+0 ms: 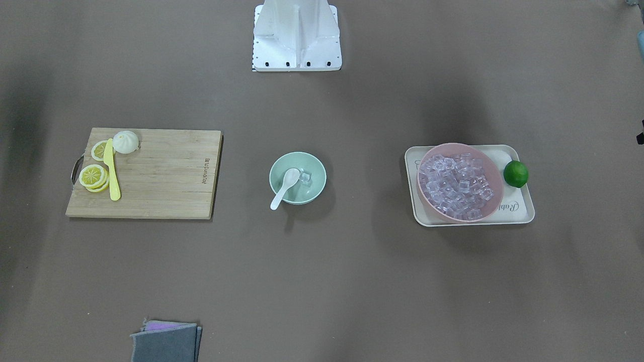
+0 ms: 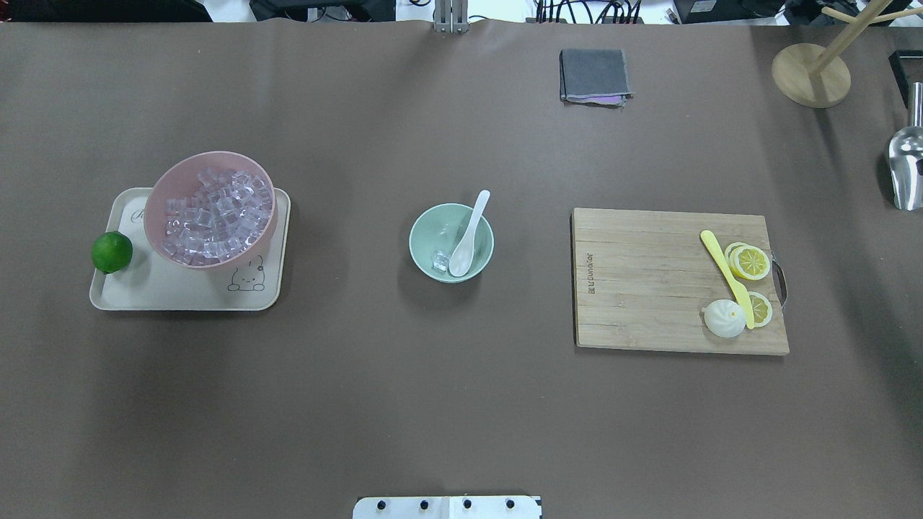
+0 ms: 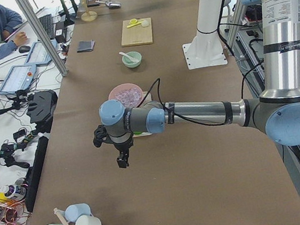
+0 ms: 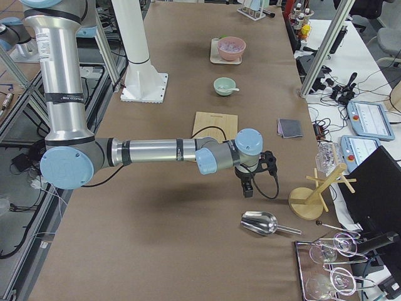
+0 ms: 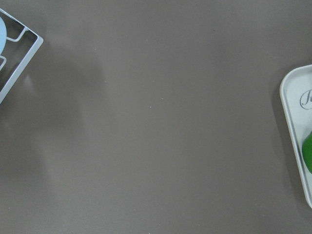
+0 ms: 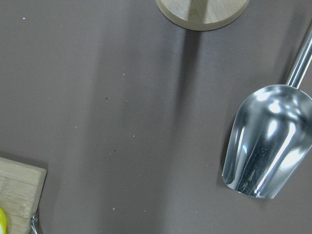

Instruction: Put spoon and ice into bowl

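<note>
The mint-green bowl (image 2: 425,220) stands at the table's middle. The white spoon (image 2: 467,238) lies with its scoop inside the bowl and its handle leaning over the far rim. One clear ice cube (image 2: 440,260) lies in the bowl beside the scoop. Bowl (image 1: 314,163), spoon (image 1: 284,186) and ice cube (image 1: 305,177) also show in the front-facing view. My left gripper (image 3: 122,161) hangs over bare table to the left of the tray. My right gripper (image 4: 248,191) hangs far to the right, near the metal scoop. I cannot tell whether either gripper is open or shut.
A pink bowl (image 2: 155,216) full of ice cubes stands on a beige tray (image 2: 180,292) with a lime (image 2: 112,251) at the left. A cutting board (image 2: 642,288) with a yellow knife (image 2: 725,276) lies at the right. A grey cloth (image 2: 593,76), metal scoop (image 2: 907,162) and wooden stand (image 2: 810,74) lie farther off.
</note>
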Motion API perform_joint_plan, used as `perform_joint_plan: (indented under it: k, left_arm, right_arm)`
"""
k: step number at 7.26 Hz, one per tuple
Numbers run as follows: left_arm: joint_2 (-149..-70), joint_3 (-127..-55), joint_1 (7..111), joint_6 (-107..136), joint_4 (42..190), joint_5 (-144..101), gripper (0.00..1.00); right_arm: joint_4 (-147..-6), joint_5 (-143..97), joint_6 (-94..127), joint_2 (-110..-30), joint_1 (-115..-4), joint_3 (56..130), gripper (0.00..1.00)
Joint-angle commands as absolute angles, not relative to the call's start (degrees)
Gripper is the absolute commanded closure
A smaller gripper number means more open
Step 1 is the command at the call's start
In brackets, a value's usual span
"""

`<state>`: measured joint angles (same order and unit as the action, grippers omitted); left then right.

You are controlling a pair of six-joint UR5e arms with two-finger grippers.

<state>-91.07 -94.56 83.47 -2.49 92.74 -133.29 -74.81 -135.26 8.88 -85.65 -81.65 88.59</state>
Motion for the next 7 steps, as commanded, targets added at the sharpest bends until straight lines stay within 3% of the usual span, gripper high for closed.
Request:
perform_joint_plan:
  k: [1, 7]
  left_arm:
    - [-91.23, -93.26, 83.5, -2.55, 92.99, -133.24, 0.02]
    - [-91.32, -92.55, 83.76, -2.64, 92.99, -133.07, 0.02]
  right_arm:
    - [-74.79, -135.26, 8.88, -85.43, -81.65, 88.59, 0.0]
    - [-74.97, -135.35, 8.79, -85.78, -82.97, 88.76, 0.0]
